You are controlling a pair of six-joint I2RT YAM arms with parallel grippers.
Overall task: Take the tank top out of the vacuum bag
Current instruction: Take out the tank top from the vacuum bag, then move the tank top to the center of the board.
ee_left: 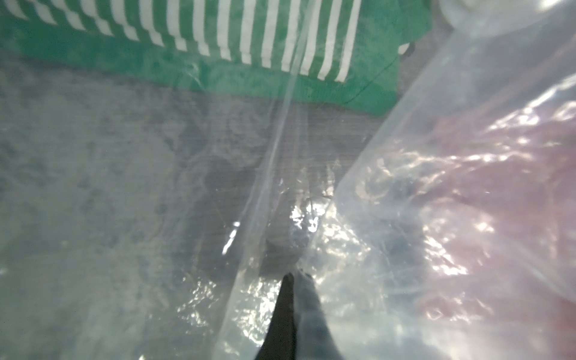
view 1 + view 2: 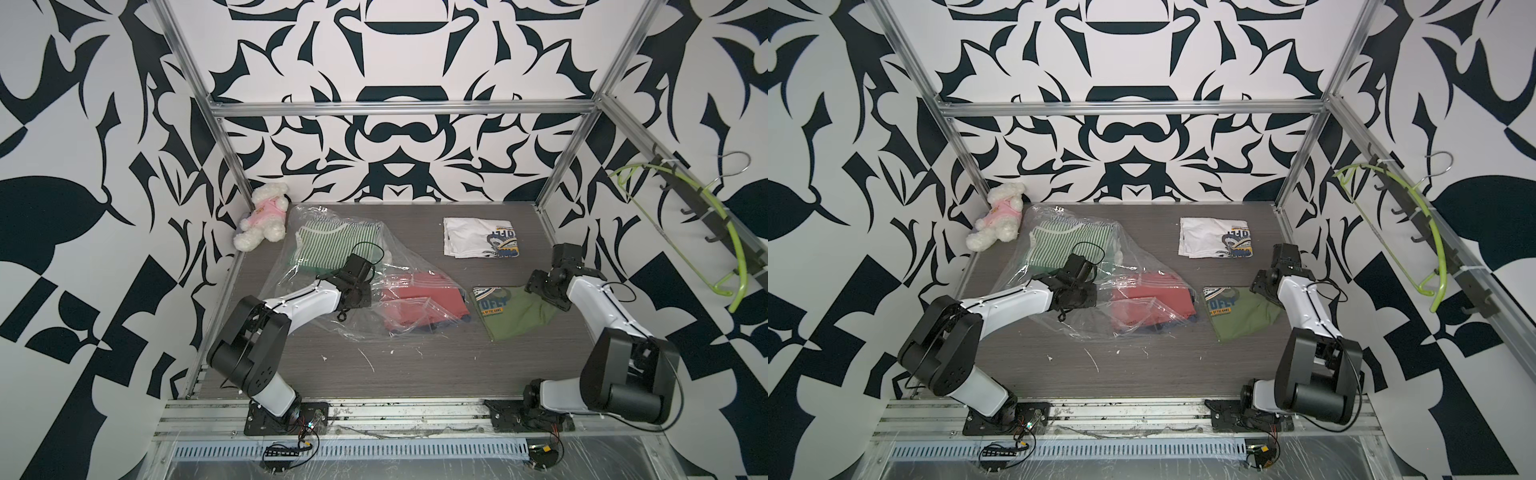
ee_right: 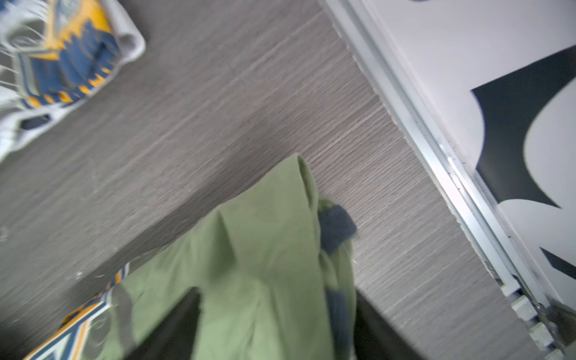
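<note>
The vacuum bag [image 2: 399, 266] [image 2: 1133, 266], a crinkled clear plastic bag, lies left of centre in both top views. Inside it are a green-and-white striped garment [image 2: 320, 245] [image 1: 249, 37] and a red one [image 2: 419, 299]. My left gripper [image 1: 294, 276] is shut on a fold of the bag's film. An olive-green tank top [image 2: 511, 316] [image 2: 1241, 316] [image 3: 265, 233] with a printed front and navy trim lies on the table outside the bag, to its right. My right gripper [image 2: 538, 291] [image 3: 277, 296] stands open over its right edge, with the cloth loose between the spread fingers.
A folded white printed shirt [image 2: 478, 243] [image 3: 56, 62] lies at the back right. A plush bear [image 2: 264, 216] sits in the back left corner. An aluminium frame rail [image 3: 436, 149] borders the table close to my right gripper. A green hanger [image 2: 706, 232] hangs on the right wall.
</note>
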